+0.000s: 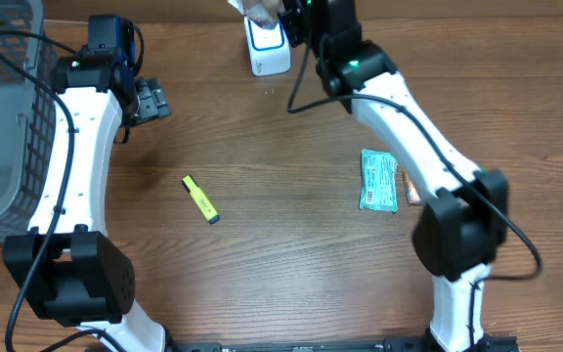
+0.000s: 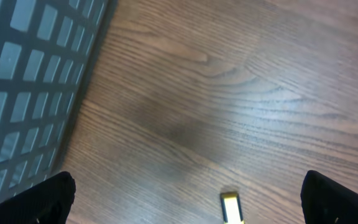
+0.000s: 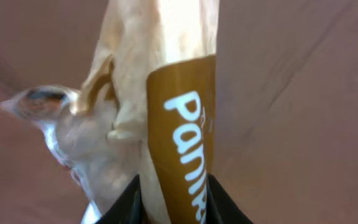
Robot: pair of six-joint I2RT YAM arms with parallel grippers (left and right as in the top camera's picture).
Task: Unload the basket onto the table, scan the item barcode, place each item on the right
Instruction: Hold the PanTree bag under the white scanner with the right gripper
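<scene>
Basket far left on the table; left gripper just beside it, jaws spread wide, nothing in them; its wrist view shows only the basket's grid, bare wood and the end of the yellow marker; marker lies alone mid-left, well apart from everything else. Top centre: white-and-blue scanner flat on the wood; right gripper at its far end, clenched on the bag; in the wrist view the tan, crinkly bag is pinched between both fingers, brown label band facing the camera, lettering only partly readable; no barcode visible, can't tell which face carries it. Right of centre: teal pack lying flat, small orange thing just off its right edge, too small to name.

Step, my read: presenting the bag to the scanner; pickup done, scan not confirmed. Next move likely calls for turning the wrist so the barcode face meets the scanner window, held near and steady; firm grip needed, as the bag looks soft and could sag or slip.
</scene>
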